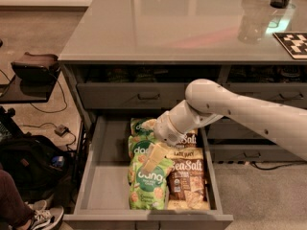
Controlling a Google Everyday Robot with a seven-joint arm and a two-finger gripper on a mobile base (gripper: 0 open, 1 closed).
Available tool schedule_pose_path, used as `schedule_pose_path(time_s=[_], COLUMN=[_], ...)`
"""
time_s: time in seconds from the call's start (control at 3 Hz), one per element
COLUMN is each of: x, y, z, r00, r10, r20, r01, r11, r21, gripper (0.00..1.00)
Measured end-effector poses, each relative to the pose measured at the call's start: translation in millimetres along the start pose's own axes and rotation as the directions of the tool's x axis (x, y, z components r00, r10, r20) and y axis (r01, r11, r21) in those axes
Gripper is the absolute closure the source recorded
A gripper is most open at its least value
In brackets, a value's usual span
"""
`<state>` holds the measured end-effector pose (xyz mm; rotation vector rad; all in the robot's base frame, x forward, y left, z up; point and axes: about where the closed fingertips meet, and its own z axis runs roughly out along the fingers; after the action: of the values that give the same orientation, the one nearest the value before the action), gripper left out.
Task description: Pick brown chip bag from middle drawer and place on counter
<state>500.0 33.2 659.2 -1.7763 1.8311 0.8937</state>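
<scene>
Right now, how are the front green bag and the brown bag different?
The crinkly green "dang" bag is bright green; the crinkly brown "Sea Salt" bag is dark with cream edges. The gripper hangs over the green bag, not the brown one. Both lie in the open grey drawer.

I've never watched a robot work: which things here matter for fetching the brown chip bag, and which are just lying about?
For the job: brown chip bag, open middle drawer, counter, tool hanging over the green bags.
Lying about: green bags, black backpack on floor, checkered board.
</scene>
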Motion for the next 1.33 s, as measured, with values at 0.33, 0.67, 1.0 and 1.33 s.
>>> schedule_pose_path(time_s=[0.33,0.67,1.0,1.33], x=[26,65,102,133], y=[-14,-27,-30,-31], z=[0,-12,-30,-38], r00=[0.999,0.994,0.987,0.964], r10=[0.040,0.108,0.156,0.199], r20=[0.008,-0.012,-0.051,-0.176], r01=[-0.040,-0.106,-0.142,-0.162], r11=[0.9978,0.9849,0.9690,0.9657], r21=[0.053,0.137,0.202,0.203], gripper=[0.00,0.00,0.00,0.00])
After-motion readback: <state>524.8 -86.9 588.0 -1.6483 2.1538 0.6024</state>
